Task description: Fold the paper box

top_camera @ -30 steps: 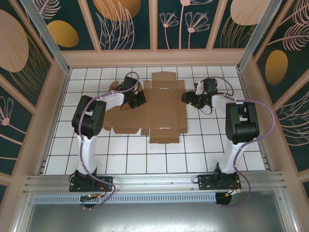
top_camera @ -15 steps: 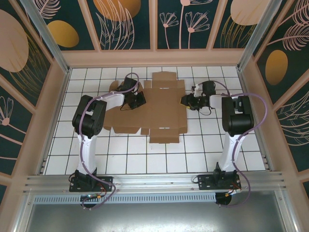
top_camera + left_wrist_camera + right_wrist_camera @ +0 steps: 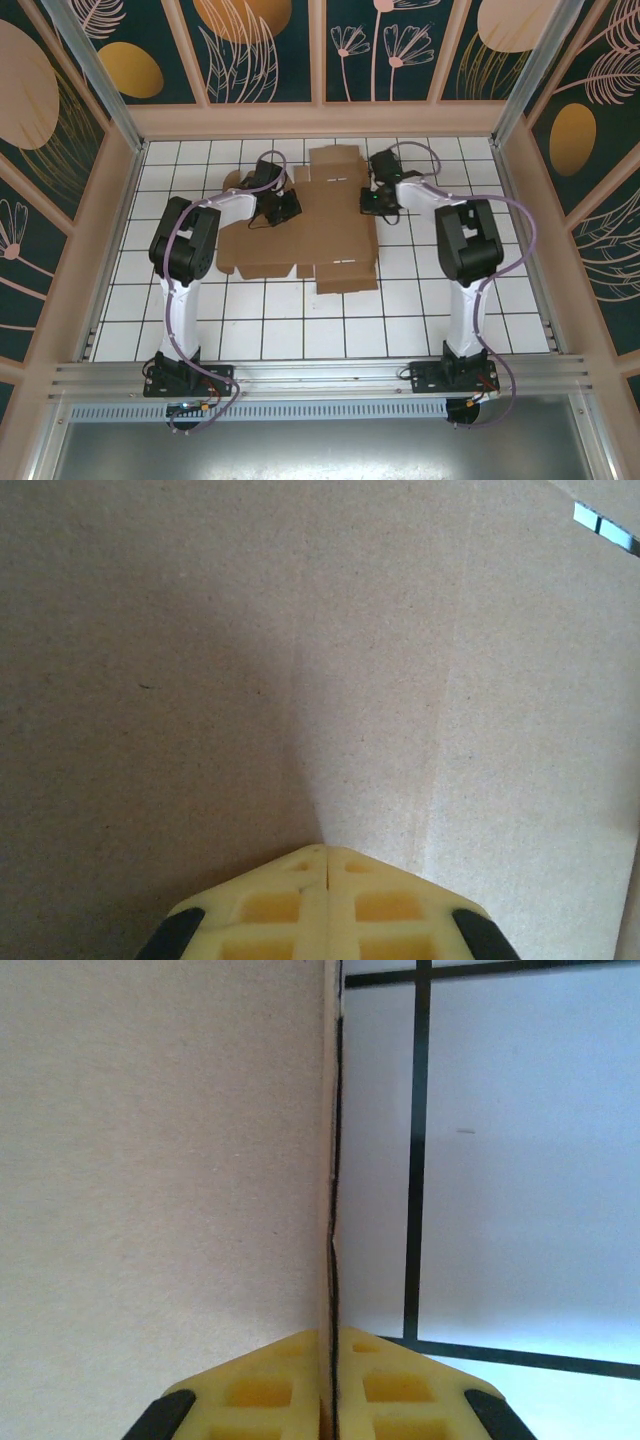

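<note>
Brown paper box [image 3: 320, 238], right end effector [image 3: 330, 1338] pinching its edge, left end effector [image 3: 325, 852] closed.

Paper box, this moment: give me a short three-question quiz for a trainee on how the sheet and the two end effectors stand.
1. True or false: the paper box is already folded into a closed box.
2. In the top view, where on the sheet is the right end effector? A) its right-hand edge B) its near edge, by the arm bases C) its left-hand edge
3. Fill in: in the left wrist view, the left end effector has its jaws ____ (open or shut) against the cardboard.

Key: 1 false, it lies as a mostly flat sheet; 2 A; 3 shut.
</note>
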`<action>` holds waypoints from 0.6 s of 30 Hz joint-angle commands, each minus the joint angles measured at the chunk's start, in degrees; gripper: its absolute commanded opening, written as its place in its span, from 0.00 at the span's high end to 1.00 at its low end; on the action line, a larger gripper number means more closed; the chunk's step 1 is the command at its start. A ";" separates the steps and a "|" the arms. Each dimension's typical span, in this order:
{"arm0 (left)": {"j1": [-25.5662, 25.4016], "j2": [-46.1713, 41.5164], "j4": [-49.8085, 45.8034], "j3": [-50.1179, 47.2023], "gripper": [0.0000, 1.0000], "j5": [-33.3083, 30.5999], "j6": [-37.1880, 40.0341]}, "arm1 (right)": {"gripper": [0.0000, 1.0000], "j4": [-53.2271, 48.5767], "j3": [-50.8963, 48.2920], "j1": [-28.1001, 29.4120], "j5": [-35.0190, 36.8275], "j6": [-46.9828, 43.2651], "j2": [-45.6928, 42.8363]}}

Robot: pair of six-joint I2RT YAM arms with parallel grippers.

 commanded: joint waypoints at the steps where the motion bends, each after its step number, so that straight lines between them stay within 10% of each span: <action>1: -0.17 1.44 0.01 -1.15 1.00 1.28 -1.15 | 0.91 -12.51 5.71 6.80 21.96 -0.19 7.99; 6: -0.18 1.10 -0.06 -1.52 1.00 1.03 -1.38 | 0.88 -17.67 11.68 13.09 36.56 0.01 15.58; 11: -0.17 0.88 -0.51 -1.50 1.00 0.58 -1.11 | 0.87 -15.19 10.64 12.65 35.83 -0.56 12.23; 18: -0.17 0.80 -0.21 -1.45 1.00 1.58 -1.26 | 0.83 7.30 -8.17 2.48 -0.33 -3.20 -6.34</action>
